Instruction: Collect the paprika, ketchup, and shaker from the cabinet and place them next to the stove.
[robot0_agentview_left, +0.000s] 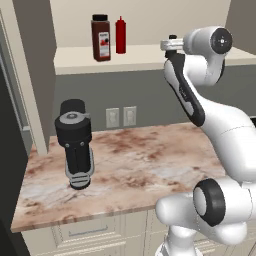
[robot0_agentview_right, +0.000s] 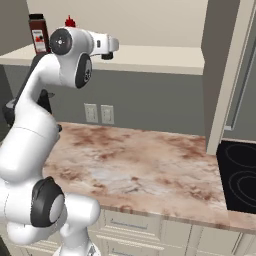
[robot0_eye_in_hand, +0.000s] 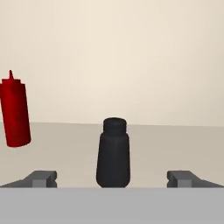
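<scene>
From beside the counter, nearest is the marbled brown-and-cream worktop (robot0_agentview_left: 135, 160), its stone look smooth and matte, with a squat black-and-silver appliance (robot0_agentview_left: 75, 150) parked toward its left end and the glossy black stove (robot0_agentview_right: 240, 175) showing as a dark corner at the far right. Above it the white arm reaches up to the cabinet (robot0_agentview_left: 130, 60) shelf, and the gripper (robot0_eye_in_hand: 113, 178) stands spread wide — nothing between its fingers yet. Straight ahead of it, centred between the tips, sits the shaker (robot0_eye_in_hand: 113, 153), a small matte black piece tapering to a rounded head; that lineup suggests it is the first pick. Farther along the plain cream shelf stand the ketchup (robot0_agentview_left: 120, 35) — slim, bright red, pointed nozzle — and just beside it the square-sided paprika (robot0_agentview_left: 101, 38) with its black cap, both upright near the pale back wall.
</scene>
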